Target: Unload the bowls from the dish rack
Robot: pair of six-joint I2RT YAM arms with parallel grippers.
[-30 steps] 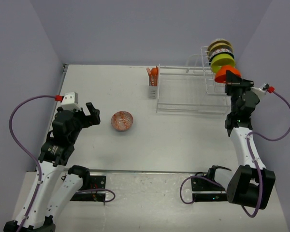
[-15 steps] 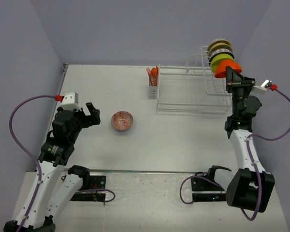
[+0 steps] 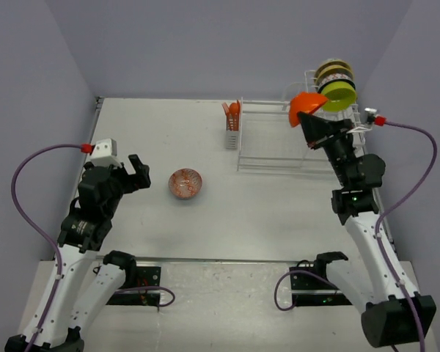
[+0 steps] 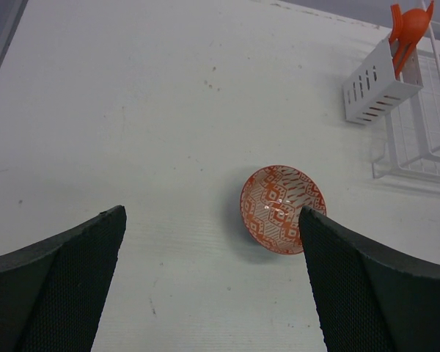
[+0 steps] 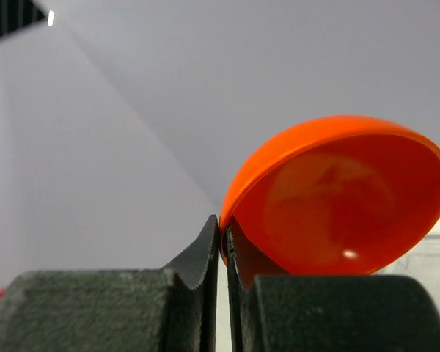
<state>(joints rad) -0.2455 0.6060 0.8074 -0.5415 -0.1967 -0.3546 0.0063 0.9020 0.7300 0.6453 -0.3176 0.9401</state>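
My right gripper (image 3: pixel 314 122) is shut on the rim of a plain orange bowl (image 3: pixel 306 104) and holds it in the air above the white wire dish rack (image 3: pixel 277 163), left of the slotted section. In the right wrist view the bowl (image 5: pixel 345 198) fills the right side, its rim pinched between my fingertips, with the gripper (image 5: pixel 222 233) closed on it. A lime-green bowl (image 3: pixel 338 93) and patterned bowls (image 3: pixel 331 72) behind it stand in the slots. An orange-red patterned bowl (image 3: pixel 185 183) sits upright on the table (image 4: pixel 282 209). My left gripper (image 3: pixel 136 174) is open and empty left of it (image 4: pixel 213 286).
The small cutlery basket (image 3: pixel 232 130) with orange utensils (image 4: pixel 411 26) hangs on the rack's left end. The rack's low flat section (image 4: pixel 419 136) holds nothing. Purple walls close in the table on three sides.
My right gripper has lifted the orange bowl out of its slot and swung it left, over the rack's low section. The left arm has not moved.
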